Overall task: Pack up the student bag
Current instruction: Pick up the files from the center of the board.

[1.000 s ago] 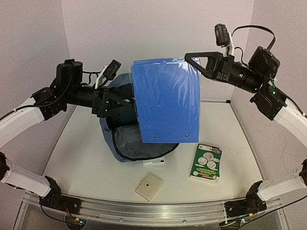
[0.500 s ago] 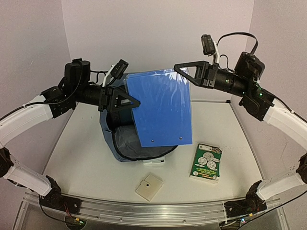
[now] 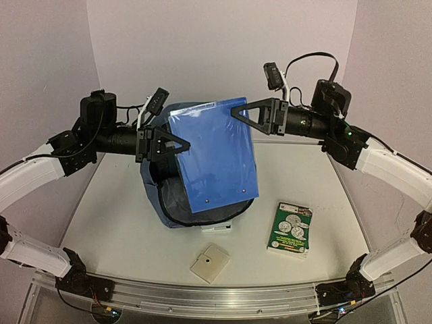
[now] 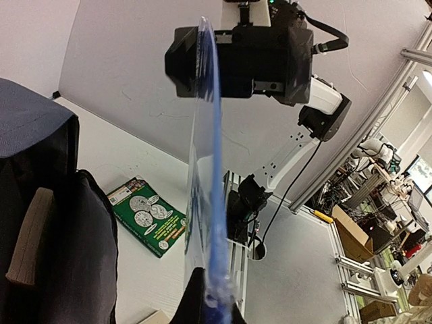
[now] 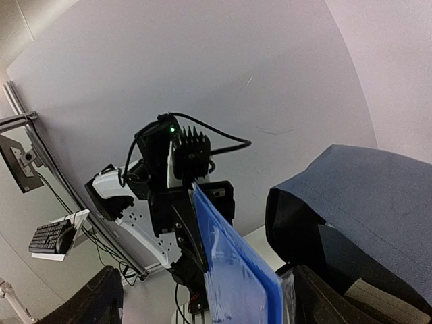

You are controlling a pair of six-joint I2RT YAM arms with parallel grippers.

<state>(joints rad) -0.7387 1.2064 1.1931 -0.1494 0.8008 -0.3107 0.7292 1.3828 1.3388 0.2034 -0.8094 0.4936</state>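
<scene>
The student bag [image 3: 154,192], slate-blue with a black-edged opening facing the camera, stands at the table's middle. A blue plastic folder [image 3: 214,155] hangs upright in front of and above that opening. My left gripper [image 3: 180,145] is shut on the folder's left edge. In the left wrist view the folder [image 4: 206,175] runs edge-on up from my left gripper [image 4: 212,305]. My right gripper [image 3: 237,112] stands open at the folder's top right corner. In the right wrist view the folder [image 5: 236,270] lies between its spread fingers [image 5: 318,297], close to the right one, with the bag [image 5: 364,196] behind.
A green book [image 3: 291,228] lies flat to the right of the bag, also in the left wrist view as the green book [image 4: 145,216]. A small beige square pad [image 3: 209,263] lies near the front edge. A white item [image 3: 217,227] pokes out under the bag's front.
The folder has moved left and lower, over the bag's opening. My left gripper has closed on its left edge. My right gripper, shut on the top corner before, has opened.
</scene>
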